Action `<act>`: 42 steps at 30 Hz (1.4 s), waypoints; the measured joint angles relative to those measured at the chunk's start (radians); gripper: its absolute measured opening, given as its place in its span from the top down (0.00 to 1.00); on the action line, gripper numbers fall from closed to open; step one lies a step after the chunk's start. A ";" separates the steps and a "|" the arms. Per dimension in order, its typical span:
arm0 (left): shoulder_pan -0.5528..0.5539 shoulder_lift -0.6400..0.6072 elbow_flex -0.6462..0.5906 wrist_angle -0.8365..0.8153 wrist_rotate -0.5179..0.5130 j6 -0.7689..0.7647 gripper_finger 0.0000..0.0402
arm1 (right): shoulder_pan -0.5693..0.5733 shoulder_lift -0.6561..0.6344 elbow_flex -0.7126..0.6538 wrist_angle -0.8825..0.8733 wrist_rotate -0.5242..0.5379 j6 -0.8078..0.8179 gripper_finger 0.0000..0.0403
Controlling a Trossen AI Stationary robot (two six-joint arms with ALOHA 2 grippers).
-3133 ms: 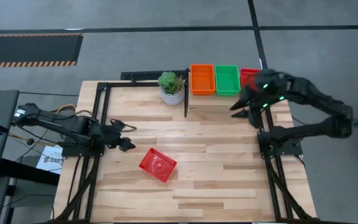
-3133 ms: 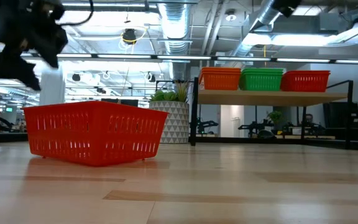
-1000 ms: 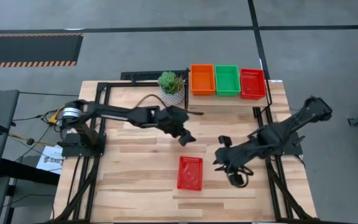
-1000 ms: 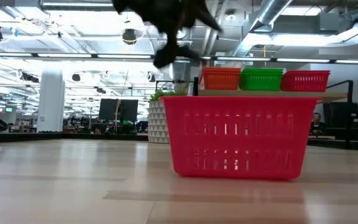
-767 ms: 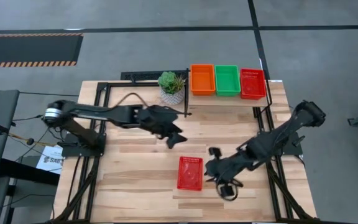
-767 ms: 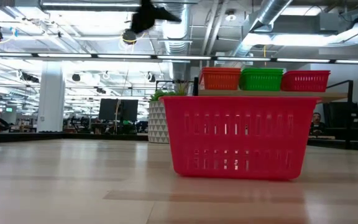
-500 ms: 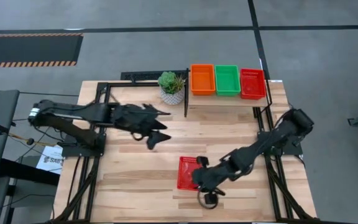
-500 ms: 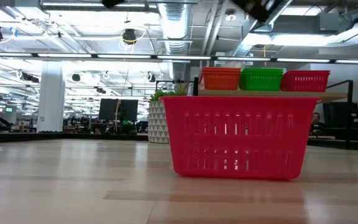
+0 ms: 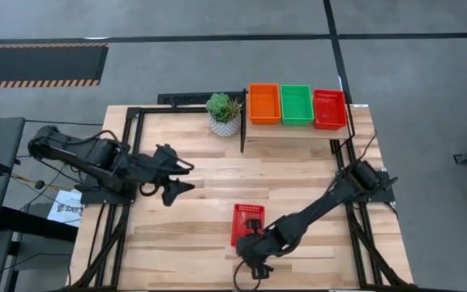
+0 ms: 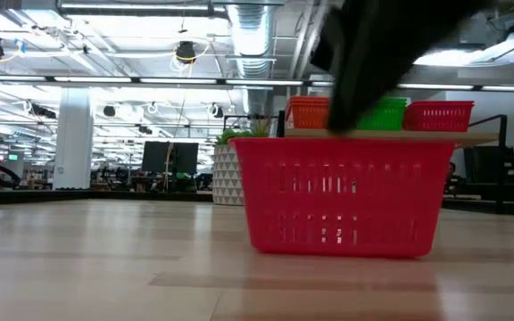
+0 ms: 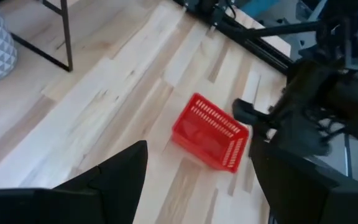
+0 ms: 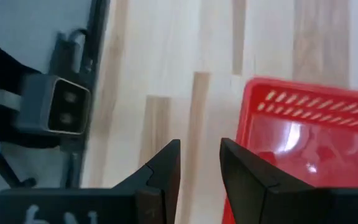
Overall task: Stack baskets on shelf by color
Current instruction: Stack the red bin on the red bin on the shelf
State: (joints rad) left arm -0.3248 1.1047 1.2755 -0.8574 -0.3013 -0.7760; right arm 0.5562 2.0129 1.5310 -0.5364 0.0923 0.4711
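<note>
One red basket (image 9: 247, 224) sits flat on the tabletop, with its short end toward the near edge; it fills the low view (image 10: 346, 196). The shelf (image 9: 298, 130) at the far side carries an orange basket (image 9: 264, 104), a green basket (image 9: 296, 104) and a red basket (image 9: 329, 109). My right gripper (image 9: 246, 245) is down at the table beside the loose basket's near end, open, fingers pointing down; its wrist view shows the basket's rim (image 12: 303, 99) just beside the gripper (image 12: 199, 163). My left gripper (image 9: 182, 179) is open, drawn back toward the table's left, and looks at the basket (image 11: 210, 130) from afar.
A potted plant (image 9: 224, 113) in a white pot stands left of the shelf. Black frame rails run along the table's left and right sides. A small camera block (image 12: 51, 112) sits at the near edge by the right gripper. Bare planks lie between the basket and the left arm.
My left gripper has pulled back from the table's middle toward the left edge. My right gripper has swept from the basket's right side toward the near edge and left, ending beside the basket's near end. The red basket has shifted right and straightened, then stayed put.
</note>
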 joint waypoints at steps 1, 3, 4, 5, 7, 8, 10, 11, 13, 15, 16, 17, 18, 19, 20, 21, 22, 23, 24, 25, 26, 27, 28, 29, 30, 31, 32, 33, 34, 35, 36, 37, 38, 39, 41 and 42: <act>-0.012 -0.001 0.000 -0.003 -0.001 -0.006 0.32 | -0.002 0.011 0.003 -0.018 0.001 0.002 0.67; -0.029 -0.002 0.000 -0.014 -0.005 -0.016 0.32 | -0.006 0.035 0.010 -0.043 0.008 0.020 0.67; -0.040 -0.001 0.000 -0.022 -0.010 -0.022 0.32 | -0.010 0.047 0.011 -0.041 0.009 0.026 0.67; -0.049 -0.001 0.000 -0.030 -0.015 -0.029 0.32 | -0.013 0.056 0.011 -0.053 0.009 0.033 0.67; -0.062 -0.001 0.000 -0.031 -0.030 -0.034 0.32 | -0.016 0.058 0.008 -0.089 0.009 0.037 0.67; -0.068 -0.001 0.000 -0.035 -0.037 -0.035 0.32 | -0.017 0.061 0.009 -0.081 0.008 0.038 0.67; -0.075 -0.001 0.000 -0.044 -0.045 -0.038 0.32 | -0.016 0.064 0.011 -0.072 -0.005 0.037 0.67; -0.076 -0.001 0.000 -0.043 -0.048 -0.038 0.32 | -0.011 0.056 0.008 -0.084 -0.013 0.035 0.67; -0.076 -0.001 0.000 -0.044 -0.049 -0.037 0.32 | -0.006 0.038 0.011 -0.069 -0.014 0.032 0.67; -0.076 -0.001 0.000 -0.044 -0.050 -0.037 0.32 | 0.003 0.004 0.017 -0.074 0.000 0.028 0.67; -0.076 -0.002 0.000 -0.045 -0.051 -0.037 0.32 | 0.004 -0.010 0.022 -0.084 0.016 0.027 0.67; -0.076 -0.002 0.000 -0.045 -0.052 -0.037 0.32 | 0.003 -0.024 0.023 -0.096 0.039 0.024 0.67; -0.076 -0.002 0.000 -0.048 -0.052 -0.037 0.32 | 0.001 -0.036 0.023 -0.104 0.065 0.019 0.67; -0.076 -0.001 0.000 -0.051 -0.051 -0.037 0.32 | -0.003 -0.047 0.023 -0.125 0.103 0.010 0.67; -0.076 -0.001 0.000 -0.053 -0.052 -0.037 0.32 | -0.008 -0.059 0.023 -0.149 0.138 -0.001 0.67; -0.076 -0.002 0.000 -0.052 -0.052 -0.036 0.32 | -0.014 -0.072 0.023 -0.172 0.173 -0.012 0.67; -0.076 -0.002 0.000 -0.053 -0.053 -0.035 0.32 | -0.022 -0.083 0.023 -0.190 0.203 -0.029 0.67; -0.076 -0.001 0.000 -0.054 -0.053 -0.034 0.32 | -0.031 -0.091 0.024 -0.211 0.224 -0.045 0.67; -0.076 -0.001 0.000 -0.054 -0.053 -0.033 0.32 | -0.042 -0.097 0.024 -0.237 0.233 -0.065 0.67; -0.076 -0.002 0.000 -0.053 -0.055 -0.033 0.32 | -0.054 -0.098 0.023 -0.259 0.233 -0.087 0.67; -0.076 -0.002 0.000 -0.054 -0.058 -0.033 0.32 | -0.068 -0.098 0.023 -0.266 0.228 -0.108 0.67; -0.076 -0.001 0.000 -0.054 -0.062 -0.034 0.32 | -0.081 -0.098 0.023 -0.272 0.218 -0.128 0.67; -0.076 -0.001 0.000 -0.054 -0.067 -0.034 0.32 | -0.093 -0.098 0.023 -0.278 0.209 -0.144 0.67; -0.076 -0.002 0.000 -0.053 -0.073 -0.034 0.32 | -0.104 -0.098 0.023 -0.281 0.199 -0.164 0.67; -0.076 -0.002 0.000 -0.054 -0.077 -0.034 0.32 | -0.114 -0.094 0.023 -0.278 0.191 -0.181 0.67; -0.076 -0.002 0.000 -0.054 -0.079 -0.036 0.32 | -0.124 -0.088 0.023 -0.275 0.181 -0.197 0.67; -0.076 -0.002 0.000 -0.054 -0.080 -0.038 0.32 | -0.133 -0.081 0.023 -0.278 0.170 -0.212 0.67; -0.076 -0.002 0.000 -0.054 -0.080 -0.038 0.32 | -0.140 -0.075 0.020 -0.282 0.162 -0.219 0.67; -0.076 -0.002 0.000 -0.053 -0.080 -0.039 0.32 | -0.145 -0.074 0.015 -0.278 0.152 -0.228 0.67; -0.076 -0.002 0.000 -0.054 -0.080 -0.039 0.32 | -0.149 -0.075 0.010 -0.268 0.142 -0.234 0.67; -0.076 -0.002 0.000 -0.053 -0.080 -0.039 0.32 | -0.154 -0.077 0.001 -0.255 0.137 -0.234 0.67; -0.076 -0.002 0.000 -0.053 -0.080 -0.039 0.32 | -0.155 -0.077 -0.011 -0.248 0.136 -0.234 0.67; -0.076 -0.002 0.000 -0.054 -0.081 -0.039 0.32 | -0.160 -0.076 -0.022 -0.248 0.135 -0.234 0.67; -0.076 -0.002 0.000 -0.053 -0.082 -0.039 0.32 | -0.162 -0.075 -0.029 -0.254 0.134 -0.234 0.67; -0.076 -0.002 0.000 -0.054 -0.094 -0.040 0.32 | -0.166 -0.075 -0.038 -0.247 0.131 -0.236 0.67; -0.076 -0.002 0.000 -0.054 -0.102 -0.040 0.32 | -0.167 -0.076 -0.046 -0.230 0.124 -0.236 0.67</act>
State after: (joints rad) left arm -0.4007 1.1030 1.2755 -0.9112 -0.4029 -0.8162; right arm 0.3897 1.9367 1.4854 -0.7667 0.2164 0.2348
